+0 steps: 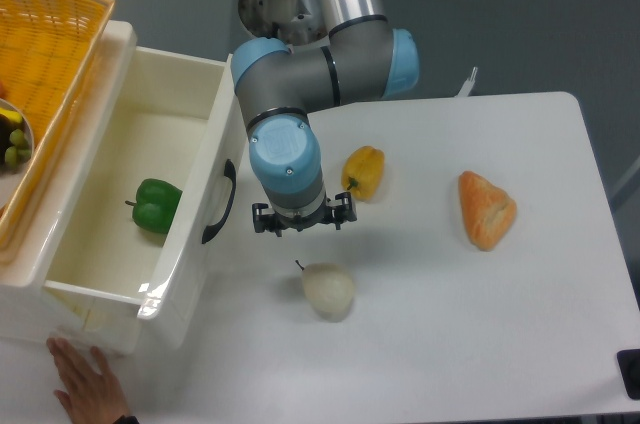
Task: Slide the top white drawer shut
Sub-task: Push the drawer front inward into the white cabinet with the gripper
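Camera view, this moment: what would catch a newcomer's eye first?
The top white drawer at left stands pulled wide open with a green pepper lying inside. The arm's gripper hangs just right of the drawer's black handle, not touching it, above a pale pear. A human hand shows at the bottom left corner, below the drawer.

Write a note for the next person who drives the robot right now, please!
Gripper: open, holding nothing, hanging over the table just right of the black handle, not touching it.
Top white drawer: pulled out, a green pepper inside.
A person's hand is at the drawer's near corner, so take care.
Done: nothing yet.
Left: push the front panel until the drawer is closed.
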Robot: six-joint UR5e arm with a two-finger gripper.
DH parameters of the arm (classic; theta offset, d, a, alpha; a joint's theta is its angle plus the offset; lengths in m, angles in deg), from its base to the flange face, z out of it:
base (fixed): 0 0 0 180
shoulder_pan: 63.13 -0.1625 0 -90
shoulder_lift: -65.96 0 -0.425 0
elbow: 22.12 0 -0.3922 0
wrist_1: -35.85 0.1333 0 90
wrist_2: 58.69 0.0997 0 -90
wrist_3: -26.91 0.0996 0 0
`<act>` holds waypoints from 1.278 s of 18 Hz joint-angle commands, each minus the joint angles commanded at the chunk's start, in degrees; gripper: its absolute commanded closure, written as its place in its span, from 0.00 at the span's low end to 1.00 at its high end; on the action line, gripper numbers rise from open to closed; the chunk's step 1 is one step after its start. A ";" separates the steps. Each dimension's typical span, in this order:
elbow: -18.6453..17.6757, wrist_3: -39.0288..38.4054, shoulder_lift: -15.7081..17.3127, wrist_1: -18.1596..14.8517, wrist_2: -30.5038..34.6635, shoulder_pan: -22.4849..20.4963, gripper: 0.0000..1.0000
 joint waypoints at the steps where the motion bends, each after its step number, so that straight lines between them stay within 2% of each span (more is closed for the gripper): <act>1: 0.09 0.00 0.00 0.00 0.00 0.17 0.00; 23: 0.26 -0.18 1.23 -0.09 -0.44 2.90 0.00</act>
